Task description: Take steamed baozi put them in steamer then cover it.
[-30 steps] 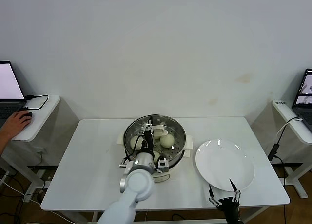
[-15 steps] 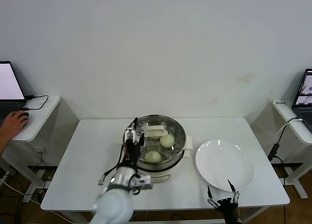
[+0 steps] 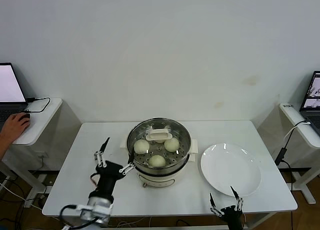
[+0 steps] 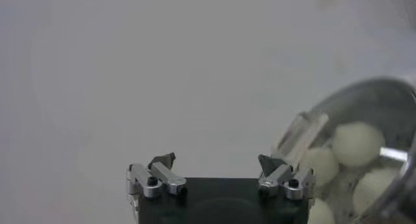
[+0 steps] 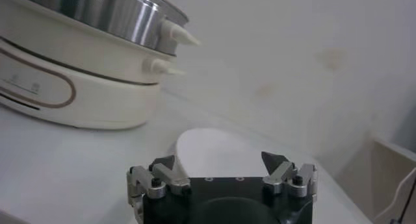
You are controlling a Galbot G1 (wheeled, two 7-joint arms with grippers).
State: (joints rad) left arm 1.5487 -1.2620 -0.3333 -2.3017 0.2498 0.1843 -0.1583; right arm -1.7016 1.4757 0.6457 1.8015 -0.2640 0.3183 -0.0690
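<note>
The steamer [image 3: 178, 164], a shiny steel pot on a white base, stands mid-table. The glass cover [image 3: 158, 135] with its cream handle lies on it. Three baozi [image 3: 142, 146] show through the glass and a fourth is partly hidden behind the handle. My left gripper [image 3: 119, 154] is open and empty, just left and front of the steamer, apart from it. In the left wrist view the left gripper [image 4: 216, 161] is open, with the covered steamer [image 4: 390, 102] and baozi [image 4: 357, 143] beside it. My right gripper [image 3: 225, 197] is open and empty at the table's front edge; the right wrist view shows the right gripper [image 5: 218, 160] open.
An empty flat white plate [image 3: 230, 168] lies right of the steamer, also in the right wrist view [image 5: 221, 147]. The white table [image 3: 90, 140] is bare on the left. Side desks hold laptops; a person's hand [image 3: 15, 125] rests on the left one.
My left gripper let go of the cover's handle and drew back from over the steamer to its left front. The cover stays on the pot. The right gripper barely moved.
</note>
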